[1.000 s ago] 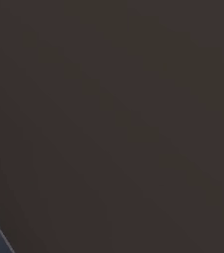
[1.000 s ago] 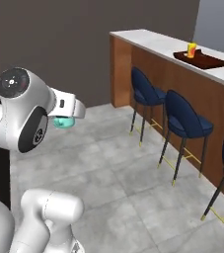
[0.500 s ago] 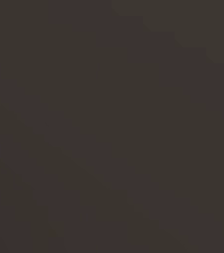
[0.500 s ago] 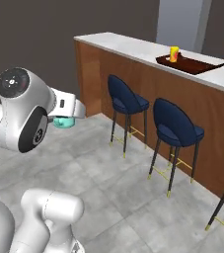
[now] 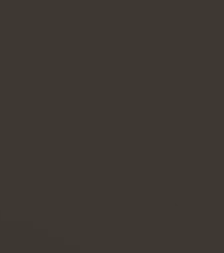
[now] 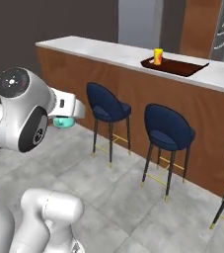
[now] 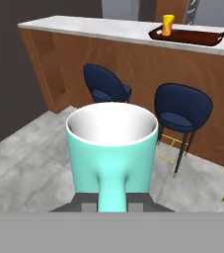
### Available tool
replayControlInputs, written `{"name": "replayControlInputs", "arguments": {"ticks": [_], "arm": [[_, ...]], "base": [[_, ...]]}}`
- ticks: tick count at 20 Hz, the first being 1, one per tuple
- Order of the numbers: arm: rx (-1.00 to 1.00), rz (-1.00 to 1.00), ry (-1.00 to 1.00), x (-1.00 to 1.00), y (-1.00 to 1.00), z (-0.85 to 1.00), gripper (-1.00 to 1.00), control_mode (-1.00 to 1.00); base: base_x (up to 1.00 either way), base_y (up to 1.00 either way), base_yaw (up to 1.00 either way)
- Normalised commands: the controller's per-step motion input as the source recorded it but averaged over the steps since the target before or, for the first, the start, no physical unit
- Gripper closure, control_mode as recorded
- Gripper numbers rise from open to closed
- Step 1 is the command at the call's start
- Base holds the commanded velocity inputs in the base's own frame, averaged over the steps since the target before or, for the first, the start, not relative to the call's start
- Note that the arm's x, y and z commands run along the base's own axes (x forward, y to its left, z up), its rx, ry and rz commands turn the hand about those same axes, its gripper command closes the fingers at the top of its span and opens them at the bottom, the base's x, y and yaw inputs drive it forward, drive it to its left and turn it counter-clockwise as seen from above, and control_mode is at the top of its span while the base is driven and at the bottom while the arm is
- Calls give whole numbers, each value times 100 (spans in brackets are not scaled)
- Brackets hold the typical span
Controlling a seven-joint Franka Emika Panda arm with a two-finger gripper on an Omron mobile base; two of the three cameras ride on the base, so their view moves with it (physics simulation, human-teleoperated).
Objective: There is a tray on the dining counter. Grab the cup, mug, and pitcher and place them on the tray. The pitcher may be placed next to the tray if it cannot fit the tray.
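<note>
**Mug carried in the pincer, short of the counter**

Mug (image 7: pixel 111 148), teal with a pale inside, sits upright in the pincer (image 7: pixel 111 200), whose jaws are clamped together on the mug's handle, which points back toward the hand. From the right base camera the mug (image 6: pixel 63 121) peeks out just under the white hand. Ahead of the pincer and well apart from it runs the dining counter (image 7: pixel 98 27), marble on top and brown wood in front. Farther along it, up and to the right of the pincer, lies the dark wooden tray (image 7: pixel 202 37), with the yellow cup (image 7: pixel 168 24) standing upright in its left end. Between pincer and counter, navy stools (image 7: pixel 182 106) stand in a row on the grey tiled floor (image 7: pixel 24 153).
</note>
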Motion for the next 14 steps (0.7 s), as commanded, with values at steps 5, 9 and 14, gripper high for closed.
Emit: {"name": "replayControlInputs", "arguments": {"ticks": [5,9,14], "arm": [[0,0,0,0,0,0,100,100],[0,0,0,0,0,0,100,100],[0,0,0,0,0,0,100,100]], "base": [[64,64,-49],[57,39,-52],[63,32,-52]]}}
